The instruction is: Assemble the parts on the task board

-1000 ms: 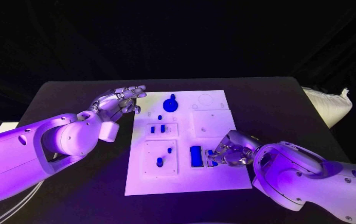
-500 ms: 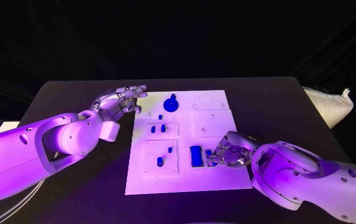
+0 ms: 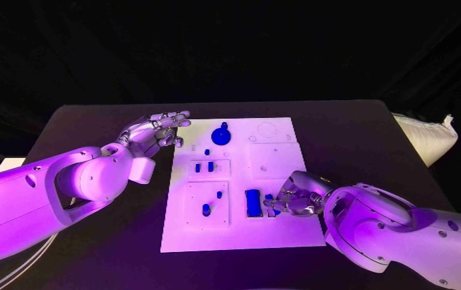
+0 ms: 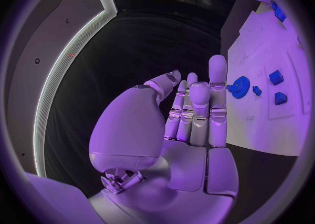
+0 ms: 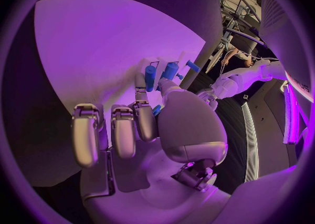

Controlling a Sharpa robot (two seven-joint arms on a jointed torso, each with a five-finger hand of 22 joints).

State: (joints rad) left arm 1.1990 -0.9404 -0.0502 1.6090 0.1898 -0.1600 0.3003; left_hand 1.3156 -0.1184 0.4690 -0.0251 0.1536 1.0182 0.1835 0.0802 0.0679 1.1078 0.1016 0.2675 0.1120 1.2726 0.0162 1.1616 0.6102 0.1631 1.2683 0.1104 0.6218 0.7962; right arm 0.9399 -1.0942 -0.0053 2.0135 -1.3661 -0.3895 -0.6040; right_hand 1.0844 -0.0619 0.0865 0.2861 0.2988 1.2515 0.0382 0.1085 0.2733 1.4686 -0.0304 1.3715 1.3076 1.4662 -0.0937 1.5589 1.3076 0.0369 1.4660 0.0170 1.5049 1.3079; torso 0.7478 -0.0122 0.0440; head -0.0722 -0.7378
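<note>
Right hand (image 3: 293, 199) curled over task board (image 3: 288, 230).

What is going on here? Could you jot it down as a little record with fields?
Surface: black table
Task board: white plate in the table's middle
Parts: small blue pieces; a rounded one at the far end, a long block at the near end
Left hand: beside the board's far left corner, fingers apart, holding nothing
Right hand: on the board by the long block, fingers curled round a small blue piece; grip partly hidden
</note>
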